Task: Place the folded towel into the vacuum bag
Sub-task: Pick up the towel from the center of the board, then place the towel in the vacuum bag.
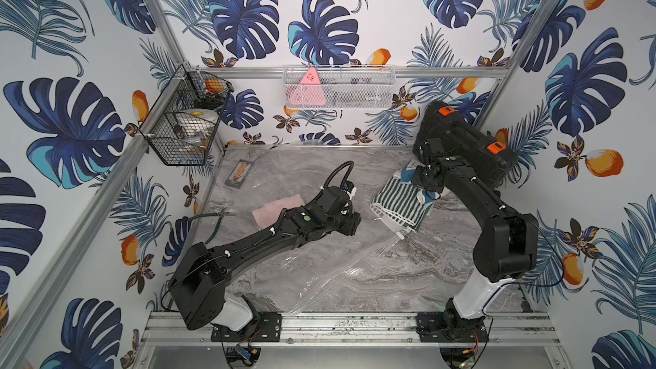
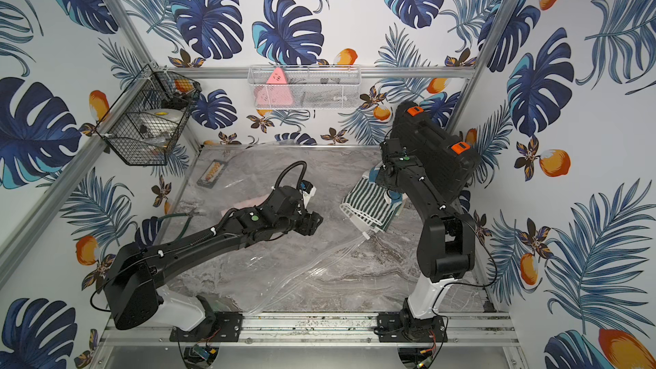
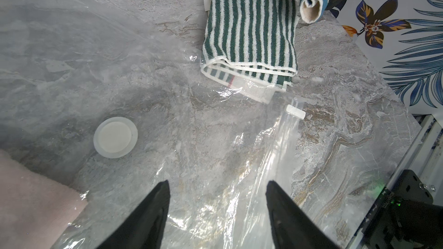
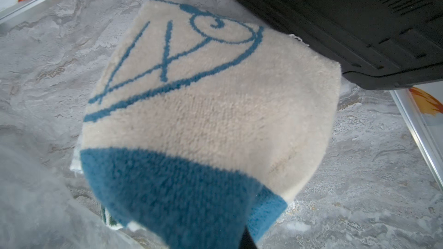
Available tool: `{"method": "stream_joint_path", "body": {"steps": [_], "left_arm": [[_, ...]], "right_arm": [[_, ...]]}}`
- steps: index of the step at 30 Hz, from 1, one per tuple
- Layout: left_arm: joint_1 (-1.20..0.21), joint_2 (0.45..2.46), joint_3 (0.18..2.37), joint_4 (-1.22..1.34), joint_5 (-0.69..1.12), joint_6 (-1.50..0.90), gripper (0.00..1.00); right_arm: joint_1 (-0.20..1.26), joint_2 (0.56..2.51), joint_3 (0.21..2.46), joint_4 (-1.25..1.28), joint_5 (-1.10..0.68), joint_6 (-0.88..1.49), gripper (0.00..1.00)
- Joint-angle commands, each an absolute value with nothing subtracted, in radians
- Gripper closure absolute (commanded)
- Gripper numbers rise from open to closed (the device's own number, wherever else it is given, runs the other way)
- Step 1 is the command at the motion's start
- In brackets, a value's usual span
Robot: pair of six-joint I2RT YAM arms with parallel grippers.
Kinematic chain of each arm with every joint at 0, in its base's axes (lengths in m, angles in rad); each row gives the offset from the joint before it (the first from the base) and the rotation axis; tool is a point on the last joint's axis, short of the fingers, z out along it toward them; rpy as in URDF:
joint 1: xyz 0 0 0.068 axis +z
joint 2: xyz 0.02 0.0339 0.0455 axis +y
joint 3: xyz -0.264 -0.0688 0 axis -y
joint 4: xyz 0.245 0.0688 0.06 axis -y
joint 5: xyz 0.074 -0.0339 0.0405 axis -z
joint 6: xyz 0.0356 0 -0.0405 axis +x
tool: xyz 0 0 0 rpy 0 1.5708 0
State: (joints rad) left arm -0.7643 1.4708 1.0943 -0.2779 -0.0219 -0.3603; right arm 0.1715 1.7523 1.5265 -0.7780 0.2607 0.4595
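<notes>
**Q:** What does this view show?

**Me:** My right fingers [image 4: 246, 241] are clamped on the folded towel [image 4: 206, 116], the blue-and-cream one. It is bunched over them, so only a dark sliver of one finger shows. Taking the slider clip [image 3: 295, 111] as the reference, this towel sits beyond the striped towel [image 3: 249, 27], well apart from the clip.

**Q:** And the vacuum bag?

**Me:** The vacuum bag [image 3: 191, 116] lies flat on the worktop [image 1: 426, 278]. Its zip edge runs from the clip towards my base. Its valve disc [image 3: 115, 137] lies on the far side of the bag from the clip. A corner of the striped towel rests just beside the clip. A pink cloth [image 3: 31, 200] lies past the disc. I cannot tell whether it is under the plastic or inside it.

**Q:** Your left fingers?

**Me:** My left fingers [image 3: 153, 216] stand apart, holding nothing, above the plastic near the zip edge.

**Q:** How should the step be done well?

**Me:** In my judgement, I should lift the towel without letting the fold open. The left side should pinch only the upper film near the clip and raise it. The towel then goes in low, clear of the striped towel.
</notes>
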Motion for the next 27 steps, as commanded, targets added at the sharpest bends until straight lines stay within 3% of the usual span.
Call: {"method": "stream_joint_path", "body": {"steps": [1, 9, 14, 18, 20, 21, 22, 24, 27], "left_arm": [[-0.763, 1.467, 1.094, -0.271, -0.023, -0.348, 0.32], [-0.686, 1.421, 1.077, -0.265, -0.003, -0.407, 0.32], [-0.555, 1.318, 1.064, -0.318, -0.020, -0.456, 0.33], [-0.504, 1.255, 1.088, -0.383, -0.036, -0.415, 0.32], [-0.504, 1.260, 1.100, -0.401, -0.013, -0.408, 0.32], [-0.504, 1.268, 1.104, -0.403, 0.002, -0.414, 0.32], [-0.503, 1.276, 1.104, -0.402, 0.010, -0.418, 0.32], [-0.503, 1.285, 1.096, -0.400, 0.028, -0.433, 0.32], [-0.504, 1.285, 1.095, -0.436, 0.042, -0.437, 0.32]], "right_arm": [[0.175, 1.706, 1.533, -0.788, 0.245, 0.449, 0.90], [0.276, 1.552, 1.555, -0.807, 0.152, 0.341, 0.93], [0.547, 1.441, 1.473, -0.878, 0.130, 0.209, 0.92], [0.743, 1.385, 1.262, -0.865, 0.100, 0.204, 0.89], [0.863, 1.414, 1.167, -0.788, 0.107, 0.190, 0.83], [0.926, 1.461, 1.145, -0.769, 0.123, 0.179, 0.72], [0.978, 1.516, 1.144, -0.767, 0.133, 0.177, 0.54], [1.009, 1.620, 1.168, -0.812, 0.087, 0.210, 0.36], [1.000, 1.565, 1.145, -0.774, -0.093, 0.244, 0.22]]}}
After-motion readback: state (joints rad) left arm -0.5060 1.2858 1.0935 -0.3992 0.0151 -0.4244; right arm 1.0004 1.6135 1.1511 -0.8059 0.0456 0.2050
